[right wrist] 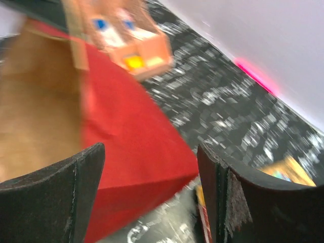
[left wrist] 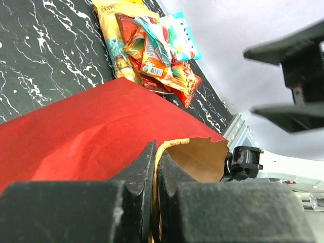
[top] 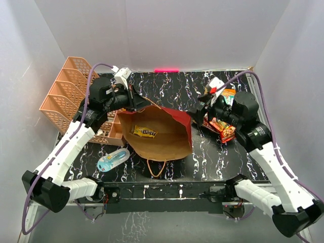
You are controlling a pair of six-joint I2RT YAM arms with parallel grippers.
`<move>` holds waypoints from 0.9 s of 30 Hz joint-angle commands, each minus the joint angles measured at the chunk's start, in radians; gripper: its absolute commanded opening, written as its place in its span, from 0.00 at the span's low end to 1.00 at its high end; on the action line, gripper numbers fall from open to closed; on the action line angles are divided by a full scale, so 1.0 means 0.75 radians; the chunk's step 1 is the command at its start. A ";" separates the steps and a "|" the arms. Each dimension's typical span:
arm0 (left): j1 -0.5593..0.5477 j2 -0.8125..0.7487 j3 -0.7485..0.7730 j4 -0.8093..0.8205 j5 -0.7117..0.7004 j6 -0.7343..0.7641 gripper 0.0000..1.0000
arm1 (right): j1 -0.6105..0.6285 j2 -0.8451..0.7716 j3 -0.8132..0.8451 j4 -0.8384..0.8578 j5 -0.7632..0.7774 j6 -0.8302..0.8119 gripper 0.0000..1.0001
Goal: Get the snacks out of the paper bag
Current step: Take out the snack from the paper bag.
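blurred paper bag (right wrist: 132,147), right wrist view

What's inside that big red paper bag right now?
One yellow M&M's pack lies on the brown lining of the paper bag. The bag's red side leans over the right part of the inside, so anything beneath it is hidden.

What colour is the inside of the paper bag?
The paper bag is plain brown inside; its outside is red. The top external view shows it best.

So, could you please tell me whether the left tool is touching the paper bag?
Touching. The left wrist view shows the left tool shut on the rim of the paper bag, with the brown kraft edge pinched inside it.
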 commanded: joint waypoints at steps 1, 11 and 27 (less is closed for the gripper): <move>0.006 -0.015 -0.008 0.152 0.054 0.016 0.00 | 0.197 -0.031 0.055 0.155 -0.393 0.114 0.74; 0.004 -0.139 -0.207 0.289 0.257 0.070 0.00 | 1.123 0.196 0.012 0.303 0.311 0.140 0.67; 0.004 -0.266 -0.368 0.422 0.283 -0.079 0.00 | 1.328 0.601 -0.297 0.697 1.138 -0.313 0.32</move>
